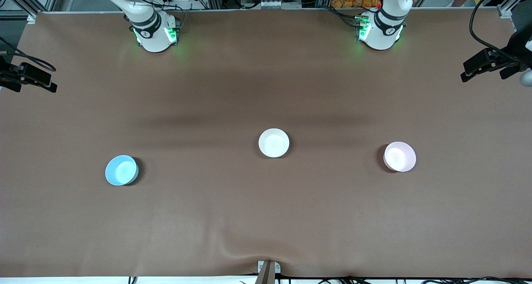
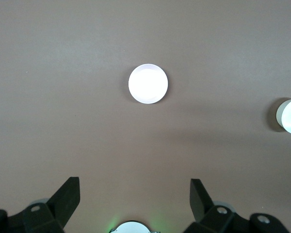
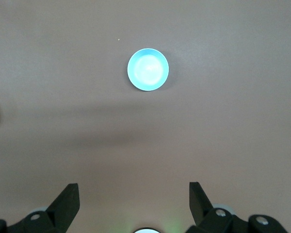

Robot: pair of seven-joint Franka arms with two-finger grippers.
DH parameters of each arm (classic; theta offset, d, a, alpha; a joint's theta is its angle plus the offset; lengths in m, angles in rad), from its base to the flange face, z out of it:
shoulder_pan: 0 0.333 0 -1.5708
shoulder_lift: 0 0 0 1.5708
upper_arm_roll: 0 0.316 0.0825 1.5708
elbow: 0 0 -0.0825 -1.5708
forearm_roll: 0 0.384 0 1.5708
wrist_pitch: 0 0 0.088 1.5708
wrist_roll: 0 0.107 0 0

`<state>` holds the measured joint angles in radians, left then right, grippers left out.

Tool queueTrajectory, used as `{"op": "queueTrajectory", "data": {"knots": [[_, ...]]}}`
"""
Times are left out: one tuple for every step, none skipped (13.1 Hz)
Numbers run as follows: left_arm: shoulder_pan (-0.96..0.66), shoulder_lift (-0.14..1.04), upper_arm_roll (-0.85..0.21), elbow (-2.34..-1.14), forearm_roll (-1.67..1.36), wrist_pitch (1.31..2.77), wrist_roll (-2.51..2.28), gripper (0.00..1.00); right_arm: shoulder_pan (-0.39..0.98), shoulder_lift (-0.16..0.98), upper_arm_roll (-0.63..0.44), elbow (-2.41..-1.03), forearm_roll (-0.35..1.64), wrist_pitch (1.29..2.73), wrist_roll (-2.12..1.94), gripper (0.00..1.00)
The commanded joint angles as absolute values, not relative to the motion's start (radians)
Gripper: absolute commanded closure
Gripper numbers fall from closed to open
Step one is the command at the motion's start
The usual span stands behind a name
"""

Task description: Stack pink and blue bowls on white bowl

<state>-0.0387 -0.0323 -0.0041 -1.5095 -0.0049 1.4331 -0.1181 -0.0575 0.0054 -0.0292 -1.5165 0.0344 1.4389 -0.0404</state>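
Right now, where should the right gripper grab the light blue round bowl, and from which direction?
Grip the light blue round bowl by its rim, coming straight down: it sits upright and open-topped, so one finger could go inside the wall, one outside. The right gripper is open.

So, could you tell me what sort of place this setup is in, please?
Most likely a robotics lab: a brown-covered table holding only a pale pink bowl, a sky-blue bowl and a plain white bowl, with aluminium framing and cables around it.
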Motion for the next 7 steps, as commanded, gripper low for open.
{"op": "queueTrajectory", "data": {"knots": [[-0.035, -0.031, -0.005, -1.508, 0.002, 1.424, -0.109, 0.00, -0.057, 0.005, -0.023, -1.520, 0.018, 1.436, -0.040, 0.00], [-0.035, -0.031, -0.005, -1.512, 0.002, 1.425, -0.107, 0.00, -0.055, 0.006, -0.025, -1.522, 0.020, 1.437, -0.040, 0.00], [-0.037, -0.031, -0.005, -1.516, 0.002, 1.427, -0.107, 0.00, -0.055, 0.006, -0.025, -1.523, 0.020, 1.437, -0.040, 0.00], [-0.037, -0.031, -0.006, -1.519, 0.002, 1.427, -0.109, 0.00, -0.054, 0.006, -0.023, -1.528, 0.023, 1.436, -0.040, 0.00], [-0.035, -0.031, -0.008, -1.522, 0.002, 1.427, -0.109, 0.00, -0.042, 0.002, -0.023, -1.529, 0.025, 1.434, -0.040, 0.00], [-0.035, -0.031, -0.009, -1.523, 0.002, 1.427, -0.109, 0.00, -0.035, 0.002, -0.025, -1.526, 0.023, 1.437, -0.040, 0.00], [-0.035, -0.031, -0.009, -1.529, 0.002, 1.427, -0.109, 0.00, -0.035, 0.002, -0.025, -1.528, 0.023, 1.439, -0.040, 0.00]]}}
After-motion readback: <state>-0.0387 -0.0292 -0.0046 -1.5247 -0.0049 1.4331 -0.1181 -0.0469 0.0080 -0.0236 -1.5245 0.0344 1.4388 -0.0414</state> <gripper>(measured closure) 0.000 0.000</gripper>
